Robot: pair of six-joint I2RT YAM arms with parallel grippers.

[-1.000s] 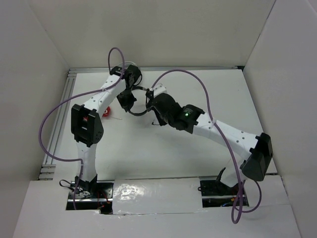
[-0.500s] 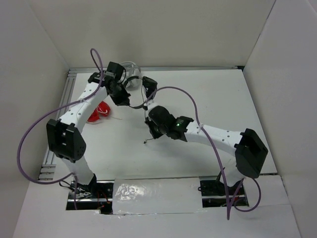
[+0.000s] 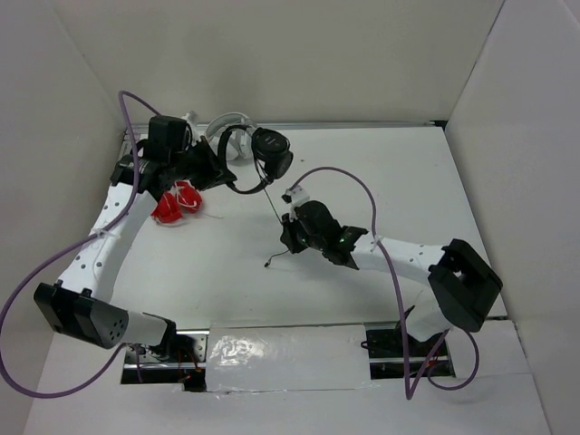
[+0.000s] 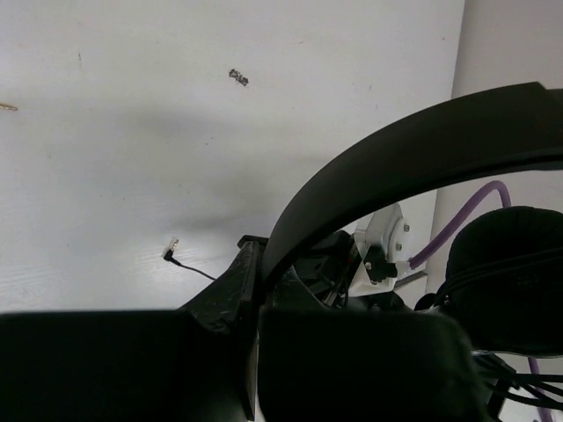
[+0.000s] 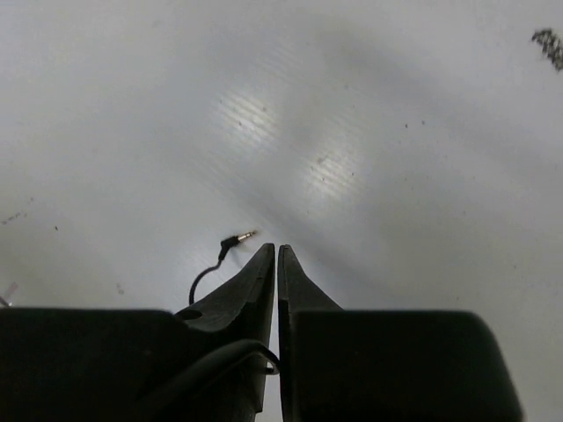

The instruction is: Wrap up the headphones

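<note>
The black headphones hang from my left gripper (image 3: pixel 216 172), which is shut on the thin headband (image 4: pixel 396 149) at the far left of the table. One round earcup (image 3: pixel 272 149) hangs to its right and also shows in the left wrist view (image 4: pixel 510 264). The thin black cable (image 3: pixel 274 204) runs from the earcup down to my right gripper (image 3: pixel 288 237), which is shut on it near mid-table. In the right wrist view the cable (image 5: pixel 255 350) passes between the closed fingers (image 5: pixel 259 281). Its plug (image 5: pixel 239 237) lies loose on the table just ahead, and shows in the top view (image 3: pixel 267 264).
Red headphones (image 3: pixel 177 204) lie on the table under my left arm. Grey-white headphones (image 3: pixel 227 122) lie against the back wall. White walls close in the table on the left, back and right. A metal rail (image 3: pixel 109 217) runs along the left edge.
My left arm has swung left and back, lifting the headphones higher. My right gripper has come nearer and lower with the cable stretched between the two.
</note>
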